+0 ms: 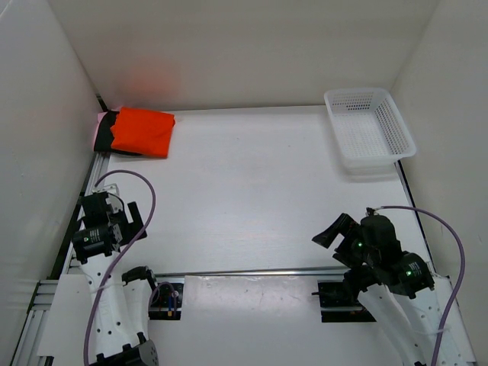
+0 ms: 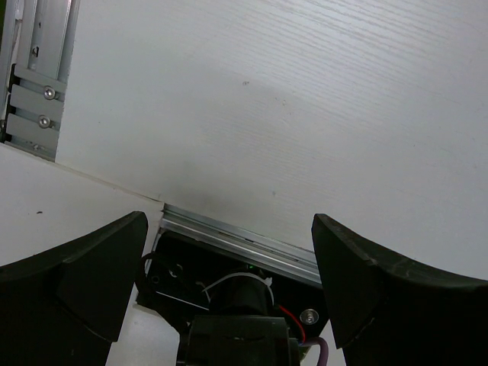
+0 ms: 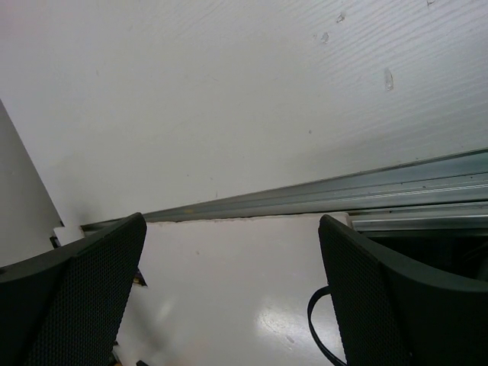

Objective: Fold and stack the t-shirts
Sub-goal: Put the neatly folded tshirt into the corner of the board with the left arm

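Shows t-shirts [image 1: 141, 131] folded and stacked at far left of worktop [image 1: 252, 198], orange-red over black over pink | Finds left gripper [image 2: 229, 221] spread, empty, near left | Finds right gripper [image 3: 232, 221] spread, empty, near right | Judges task complete, no shirt left unfolded in view.

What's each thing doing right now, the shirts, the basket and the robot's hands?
Orange-red t-shirt: folded, top of the stack.
Black t-shirt: folded, under the orange-red one.
Pink t-shirt: in the stack, only its edge shows.
White mesh basket: empty.
Left hand: open, holding nothing.
Right hand: open, holding nothing.
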